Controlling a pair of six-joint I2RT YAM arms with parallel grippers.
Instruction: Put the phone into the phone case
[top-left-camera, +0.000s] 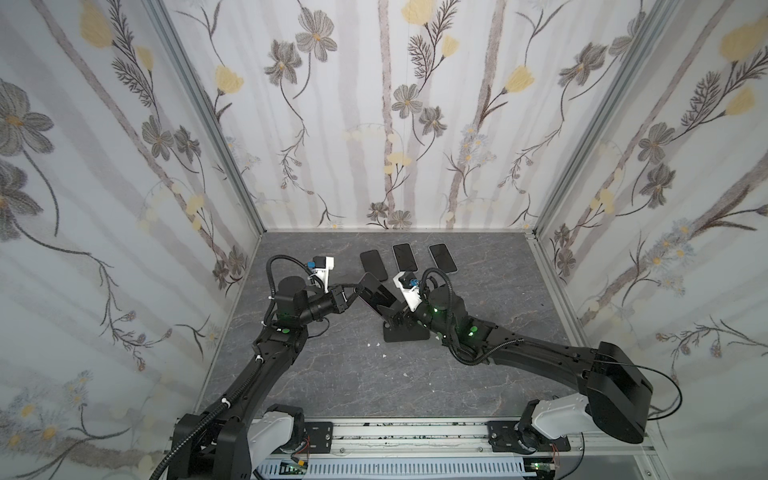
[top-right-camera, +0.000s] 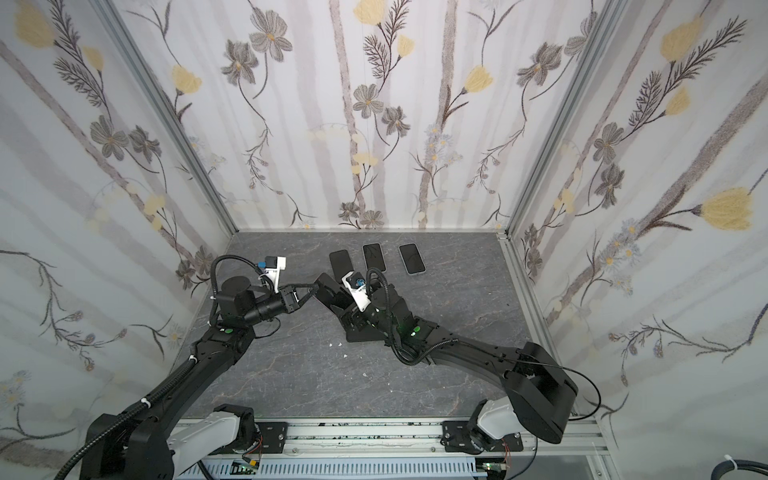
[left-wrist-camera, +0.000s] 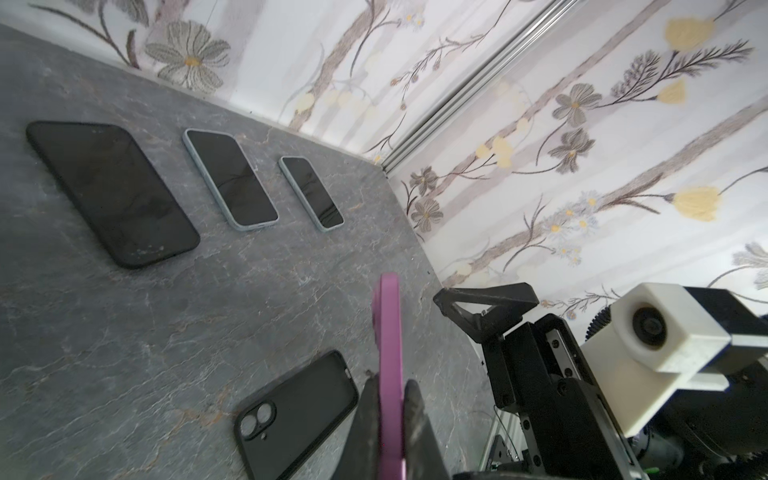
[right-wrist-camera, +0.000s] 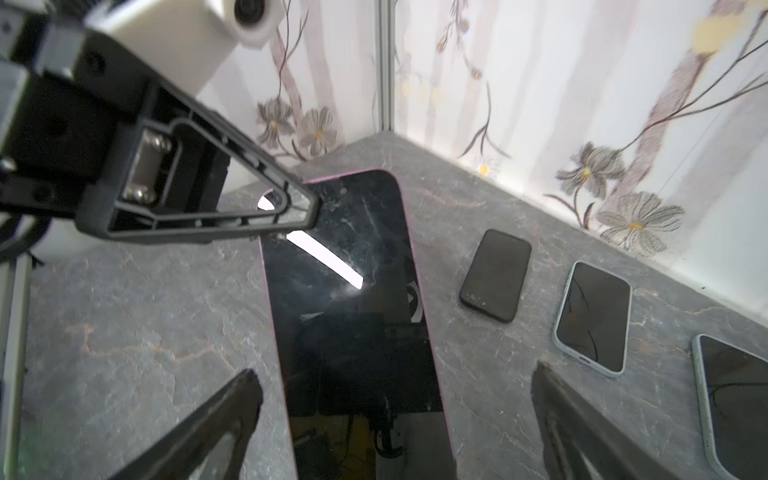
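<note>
My left gripper (left-wrist-camera: 390, 381) is shut on the phone (left-wrist-camera: 388, 328), a pink-edged handset with a black screen, gripping it near one end. The phone hangs tilted above the table in both top views (top-left-camera: 380, 296) (top-right-camera: 332, 296). My right gripper (right-wrist-camera: 395, 370) stands wide open, with a finger on either side of the phone's (right-wrist-camera: 353, 291) lower part and touching neither edge. The empty black phone case (left-wrist-camera: 295, 415) lies flat on the table, inside up and camera holes showing, just in front of the held phone. In both top views my right wrist hides part of the case.
Three cased phones lie in a row by the back wall: a black one (top-left-camera: 373, 265) and two pale blue ones (top-left-camera: 404, 257) (top-left-camera: 443, 257). The empty phone case (top-left-camera: 405, 332) lies under my right wrist. Floral walls close in the grey table (top-left-camera: 353, 374) on three sides.
</note>
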